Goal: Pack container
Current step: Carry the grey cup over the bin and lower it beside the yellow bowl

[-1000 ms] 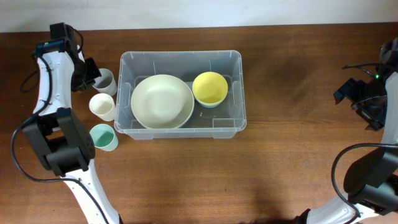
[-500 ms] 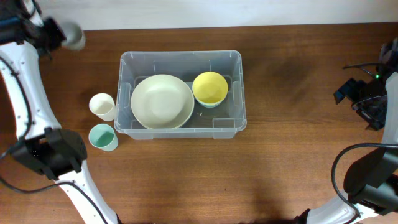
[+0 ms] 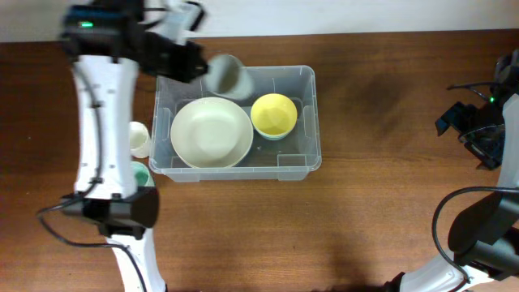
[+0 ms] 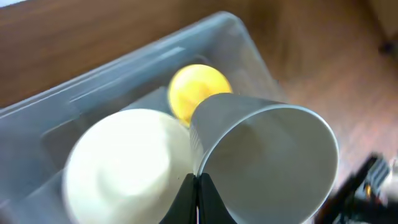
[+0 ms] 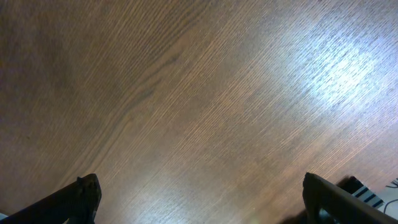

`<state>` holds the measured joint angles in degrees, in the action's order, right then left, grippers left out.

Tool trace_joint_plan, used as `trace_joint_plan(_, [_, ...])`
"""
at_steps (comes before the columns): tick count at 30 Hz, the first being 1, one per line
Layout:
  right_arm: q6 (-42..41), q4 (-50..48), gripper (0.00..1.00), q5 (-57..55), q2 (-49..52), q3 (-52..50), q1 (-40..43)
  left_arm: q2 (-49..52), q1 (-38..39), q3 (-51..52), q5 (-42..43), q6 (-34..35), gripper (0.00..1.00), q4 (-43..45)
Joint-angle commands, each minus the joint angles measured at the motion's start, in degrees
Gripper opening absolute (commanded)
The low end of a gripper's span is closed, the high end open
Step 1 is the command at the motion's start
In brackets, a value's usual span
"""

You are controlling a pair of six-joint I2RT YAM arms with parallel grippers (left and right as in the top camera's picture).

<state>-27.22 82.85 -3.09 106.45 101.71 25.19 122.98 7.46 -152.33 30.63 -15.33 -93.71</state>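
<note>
container [image 3: 317,122]: clear plastic bin, rectangular, rounded rim, moulded ribs on the inner walls. Sits left of the middle of the worktop [image 3: 389,211], mouth up, long axis left-right, parallel to the far edge.
Inside: big cream bowl [image 3: 211,132], smooth and round, fills the left half. Smaller yellow bowl [image 3: 274,114] is just beside it on the right, toward the far wall. Base to the right of the bowls is bare.
grey cup [image 3: 225,75]: smooth tapered tumbler, tilted, up in the air over the container's far rim, above the gap between the two bowls. Wrist view looks straight into its mouth.
left pincer [image 4: 196,186]: clamped on the cup's wall at the rim.
Change: 1 s ago that cup stood on the worktop by the container's far-left corner. 0.5 s ago it was lifted out past the far-left of the worktop. Container and bowls haven't moved.
Left of the container: cream cup [image 3: 139,138] and teal cup [image 3: 139,172], both partly hidden by the left arm.
right pincer [image 5: 200,183]: fingers spread wide, holding nothing, over bare wood grain at the right edge. Same spot as before.
Worktop is brown wood, glossy under the light.
</note>
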Motion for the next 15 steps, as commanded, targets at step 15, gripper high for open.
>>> trace_joint_plan(15, [-0.2,0.0,0.99,-0.1,0.2,-0.3,0.0,3.2,14.2,21.1,-12.5,1.8,0.01,13.3])
